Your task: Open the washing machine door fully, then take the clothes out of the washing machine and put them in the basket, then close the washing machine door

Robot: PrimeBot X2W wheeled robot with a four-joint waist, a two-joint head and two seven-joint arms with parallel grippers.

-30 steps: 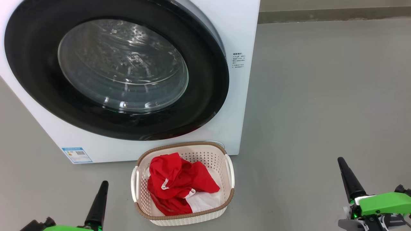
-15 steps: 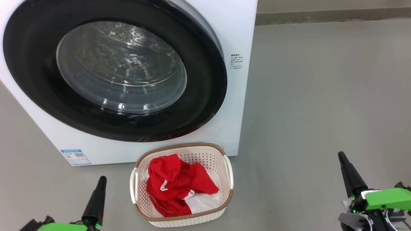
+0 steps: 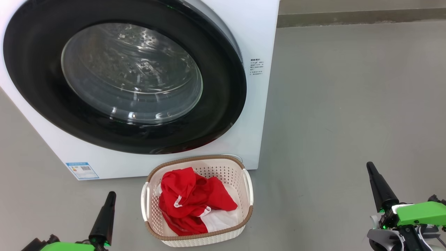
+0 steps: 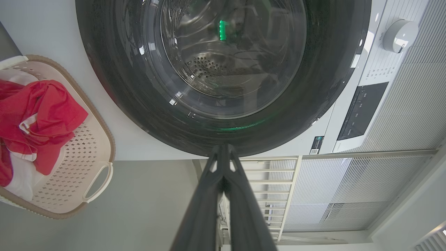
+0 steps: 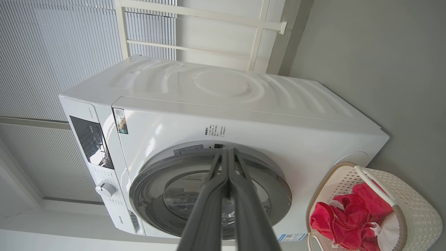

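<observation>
The white washing machine (image 3: 256,31) stands at upper left with its black-rimmed round door (image 3: 223,104) lying flat against the front, glass bowl in the middle. Red clothes (image 3: 190,200) with white panels lie heaped in the cream basket (image 3: 249,190) on the floor just before the machine. My left gripper (image 3: 112,193) is shut and empty at lower left, left of the basket. Shut and empty too, my right gripper (image 3: 369,164) hovers at lower right, well away from the basket. The left wrist view shows the door (image 4: 324,87), the basket (image 4: 94,181) and the clothes (image 4: 41,118); the right wrist view shows the machine (image 5: 244,94), its door (image 5: 146,181) and the basket (image 5: 414,212).
Grey floor (image 3: 348,104) spreads to the right of the machine, up to a wall skirting (image 3: 362,15) at the back. The machine's control panel (image 4: 362,111) and dial (image 4: 400,35) sit above the door. A white rail frame (image 5: 195,28) and ribbed wall panels stand behind the machine.
The head camera shifted slightly in the first half second. The left gripper rose a little in view; the right gripper's tip rose slightly. Door, basket and clothes stay as they were.
</observation>
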